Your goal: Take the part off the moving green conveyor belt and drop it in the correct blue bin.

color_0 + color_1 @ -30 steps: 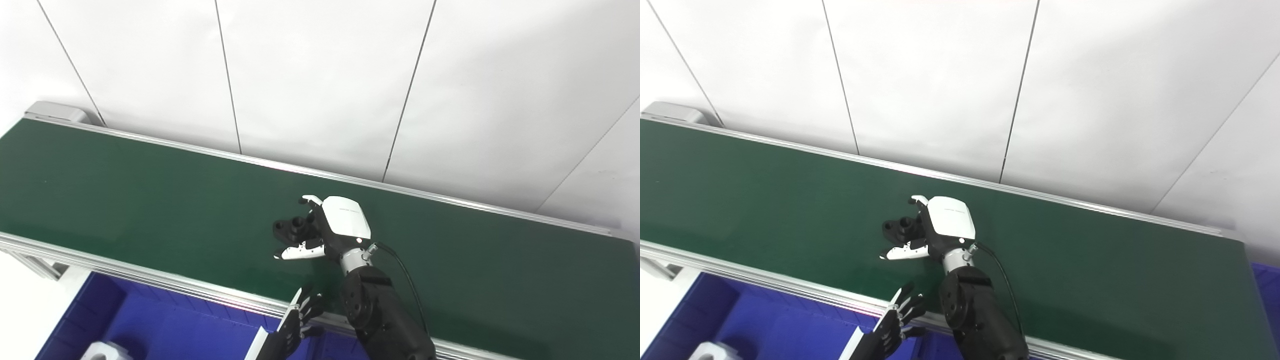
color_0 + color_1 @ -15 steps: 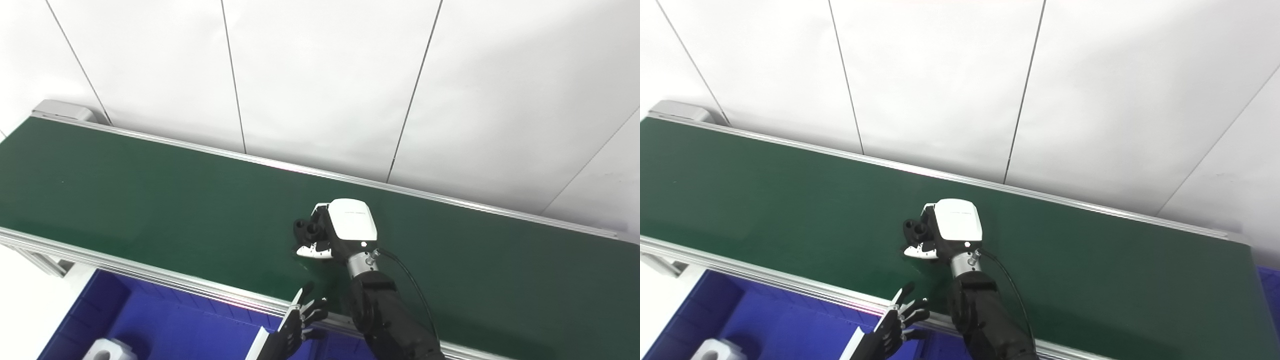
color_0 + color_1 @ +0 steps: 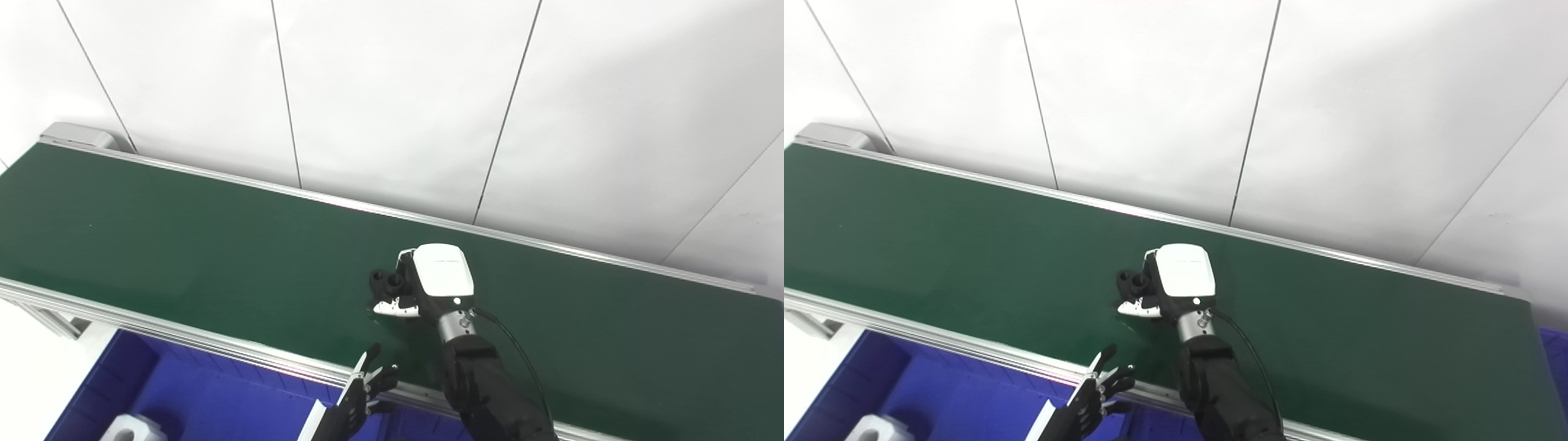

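my right hand (image 3: 429,285) has its fingers (image 3: 395,306) wrapped around the black part (image 3: 386,283), which sits low on the green conveyor belt (image 3: 184,257), near its middle. to do this well, i judge i should firm the grip before lifting, then rise straight up so the belt cannot drag it loose. my left hand (image 3: 361,398) waits with fingers spread, holding nothing, above the blue bin (image 3: 184,398) near a white part (image 3: 125,429).
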Tool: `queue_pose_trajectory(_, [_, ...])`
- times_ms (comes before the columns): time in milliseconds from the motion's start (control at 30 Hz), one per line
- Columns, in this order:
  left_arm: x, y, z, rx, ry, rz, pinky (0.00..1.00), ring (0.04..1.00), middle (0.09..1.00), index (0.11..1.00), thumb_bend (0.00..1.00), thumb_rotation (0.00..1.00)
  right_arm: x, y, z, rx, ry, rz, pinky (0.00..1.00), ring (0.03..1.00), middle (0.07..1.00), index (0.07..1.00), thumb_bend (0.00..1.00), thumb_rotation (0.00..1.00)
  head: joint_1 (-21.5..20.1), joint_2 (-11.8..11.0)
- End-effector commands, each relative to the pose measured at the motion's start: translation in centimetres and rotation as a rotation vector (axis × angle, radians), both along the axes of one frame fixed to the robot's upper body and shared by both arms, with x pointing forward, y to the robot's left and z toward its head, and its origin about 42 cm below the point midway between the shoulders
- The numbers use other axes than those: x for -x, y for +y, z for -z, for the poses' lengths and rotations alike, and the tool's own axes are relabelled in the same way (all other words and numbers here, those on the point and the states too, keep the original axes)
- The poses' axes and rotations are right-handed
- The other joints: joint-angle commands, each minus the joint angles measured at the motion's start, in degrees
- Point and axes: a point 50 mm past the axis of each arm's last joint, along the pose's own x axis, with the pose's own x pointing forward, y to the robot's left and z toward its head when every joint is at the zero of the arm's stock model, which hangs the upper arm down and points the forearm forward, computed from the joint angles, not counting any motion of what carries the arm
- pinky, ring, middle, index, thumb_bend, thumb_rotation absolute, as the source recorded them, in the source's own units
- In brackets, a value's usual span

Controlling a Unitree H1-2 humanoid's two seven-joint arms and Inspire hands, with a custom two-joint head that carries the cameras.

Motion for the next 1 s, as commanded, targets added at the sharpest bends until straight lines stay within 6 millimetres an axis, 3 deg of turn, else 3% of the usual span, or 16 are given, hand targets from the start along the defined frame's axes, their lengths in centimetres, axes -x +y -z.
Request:
queue_pose_trajectory(0, [-0.2,-1.2,-1.4,0.051,-0.048,-0.021,0.78,0.884,0.897,1.000,0.70,0.67,1.1,-0.4,1.5,0.000,0.064,-0.009,0.09,0.137,0.220,0.306,0.60,0.50,-0.34,0.07])
queue_pose_trajectory(100, [-0.2,-1.0,-1.4,0.050,-0.044,-0.021,0.79,0.896,0.907,1.000,0.72,0.69,1.2,-0.3,0.6,-0.064,0.045,-0.007,0.09,0.141,0.217,0.291,0.59,0.48,-1.69,0.17])
queue_pose_trajectory(133, [-0.2,-1.0,-1.4,0.047,-0.044,-0.023,0.79,0.897,0.909,1.000,0.72,0.70,1.3,-0.3,0.2,-0.090,0.037,-0.009,0.09,0.141,0.214,0.282,0.59,0.41,-1.69,0.17])
queue_pose_trajectory(200, [-0.2,-0.8,-1.4,0.042,-0.044,-0.026,0.79,0.896,0.908,1.000,0.72,0.71,1.4,-0.2,-0.5,-0.134,0.029,-0.012,0.09,0.139,0.210,0.272,0.58,0.39,-2.50,0.19])
queue_pose_trajectory(333, [-0.2,0.1,-1.3,0.027,-0.058,-0.030,0.79,0.892,0.906,1.000,0.72,0.73,2.0,-0.6,-4.2,-0.228,-0.057,-0.033,0.08,0.132,0.201,0.291,0.55,0.33,-5.24,0.33])
queue_pose_trajectory(467, [-0.3,0.9,-1.3,0.020,-0.061,-0.025,0.81,0.902,0.917,1.000,0.69,0.74,2.7,-1.2,-7.4,-0.283,-0.102,-0.060,0.09,0.138,0.211,0.358,0.52,0.34,-7.73,0.51])
queue_pose_trajectory(667, [-0.3,2.5,-1.4,0.012,-0.047,-0.011,0.84,0.920,0.933,1.000,0.69,0.78,3.8,-2.6,-11.9,-0.318,-0.209,-0.106,0.10,0.146,0.223,0.382,0.52,0.38,-12.13,1.18])
queue_pose_trajectory(967, [0.0,4.7,-1.7,0.010,-0.046,0.005,0.87,0.947,0.965,1.000,0.69,0.84,6.6,-4.9,-17.0,-0.345,-0.276,-0.091,0.10,0.156,0.233,0.437,0.55,0.35,-18.37,3.08])
